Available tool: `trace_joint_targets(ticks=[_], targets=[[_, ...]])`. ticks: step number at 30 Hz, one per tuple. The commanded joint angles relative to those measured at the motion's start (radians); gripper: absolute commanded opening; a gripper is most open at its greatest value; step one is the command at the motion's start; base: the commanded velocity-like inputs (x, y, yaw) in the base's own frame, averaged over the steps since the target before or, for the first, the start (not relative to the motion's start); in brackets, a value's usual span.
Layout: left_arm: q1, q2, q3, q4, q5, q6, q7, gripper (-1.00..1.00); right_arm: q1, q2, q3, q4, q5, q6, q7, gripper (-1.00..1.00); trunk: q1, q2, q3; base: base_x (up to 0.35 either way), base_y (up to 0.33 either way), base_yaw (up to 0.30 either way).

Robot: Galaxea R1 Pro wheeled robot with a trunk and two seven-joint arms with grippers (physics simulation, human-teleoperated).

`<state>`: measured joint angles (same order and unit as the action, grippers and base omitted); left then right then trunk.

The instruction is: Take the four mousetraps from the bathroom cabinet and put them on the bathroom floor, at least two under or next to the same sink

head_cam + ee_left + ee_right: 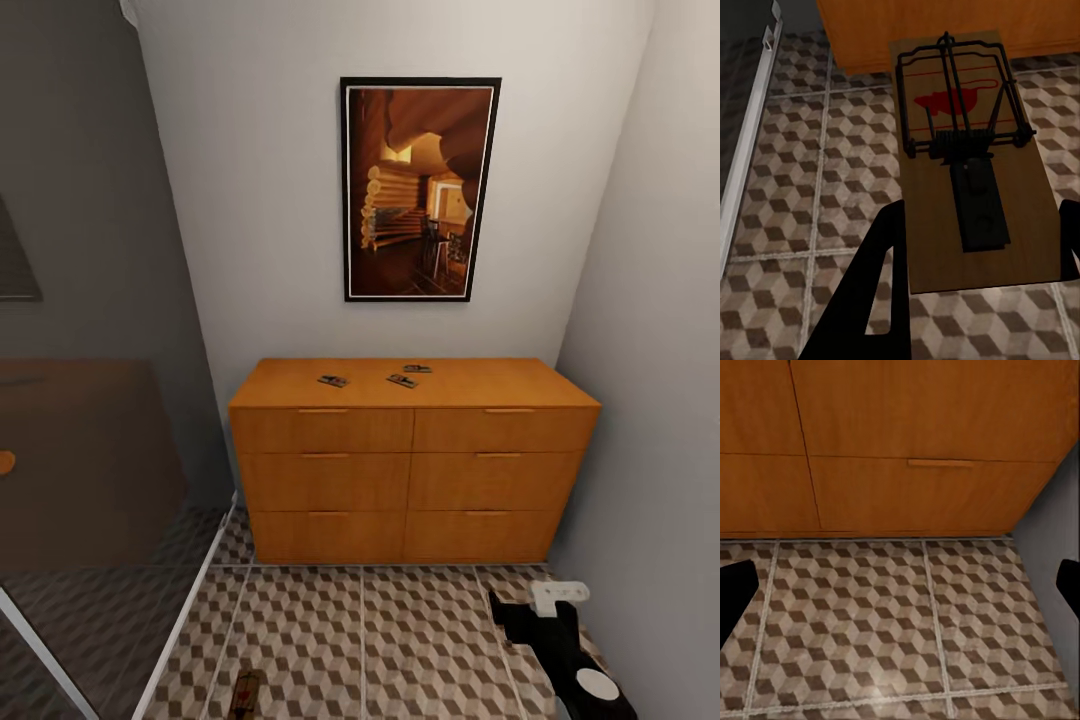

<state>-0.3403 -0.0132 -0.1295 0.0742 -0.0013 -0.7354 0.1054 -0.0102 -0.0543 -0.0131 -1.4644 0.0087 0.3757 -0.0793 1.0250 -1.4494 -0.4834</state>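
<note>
The orange-brown cabinet (pixel 415 470) stands against the far wall with three mousetraps on its top: one (pixel 333 381) to the left, one (pixel 402 380) in the middle and one (pixel 417 369) just behind it. A fourth mousetrap (pixel 971 165), with a red mouse print and black wire, sits between the black fingers (pixel 881 285) of my left gripper (pixel 979 217), which is shut on it above the bathroom floor (pixel 795 172). The same mousetrap (pixel 245 693) shows low in the head view. My right gripper (pixel 900 585) hangs open over the floor (pixel 870 622) before the cabinet's drawers (pixel 937 495). The sink is out of view.
A glass partition with a white frame (pixel 185 610) runs along the left. A grey wall (pixel 650 400) closes the right side, close to my right arm (pixel 560 640). A framed picture (pixel 420 190) hangs above the cabinet. Open tiled floor (pixel 380 640) lies in front of the cabinet.
</note>
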Motion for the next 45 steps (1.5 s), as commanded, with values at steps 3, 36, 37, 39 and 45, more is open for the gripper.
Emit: trace_joint_targets(ticks=[3,36,37,39,45], targets=[[-0.002,-0.001,-0.009,0.004,-0.002,-0.006,0.010,-1.00,-0.001,-0.004,0.001,-0.037,0.000,0.035,-0.032,1.00,0.000,-0.001,-0.001,-0.003,0.000,0.000],[-0.001,-0.003,-0.008,0.004,-0.002,-0.004,0.009,-1.00,-0.489,-0.009,0.003,-0.145,-0.002,0.563,-0.112,1.00,0.000,-0.001,-0.001,0.000,0.000,0.000],[0.000,-0.002,-0.008,0.004,-0.002,-0.001,0.008,-1.00,-0.522,-0.009,0.003,-0.144,-0.003,0.578,-0.112,1.00,0.000,-0.001,-0.001,0.000,0.000,0.000],[0.004,0.000,-0.007,0.004,-0.002,0.003,0.008,-1.00,-0.554,-0.009,0.003,-0.142,-0.003,0.587,-0.112,1.00,0.000,-0.001,-0.001,0.000,0.000,0.000],[0.050,0.004,-0.007,0.004,-0.002,0.010,0.007,-1.00,-0.690,-0.005,0.006,-0.102,-0.004,0.605,-0.112,1.00,0.000,-0.001,-0.001,0.000,0.000,0.000]])
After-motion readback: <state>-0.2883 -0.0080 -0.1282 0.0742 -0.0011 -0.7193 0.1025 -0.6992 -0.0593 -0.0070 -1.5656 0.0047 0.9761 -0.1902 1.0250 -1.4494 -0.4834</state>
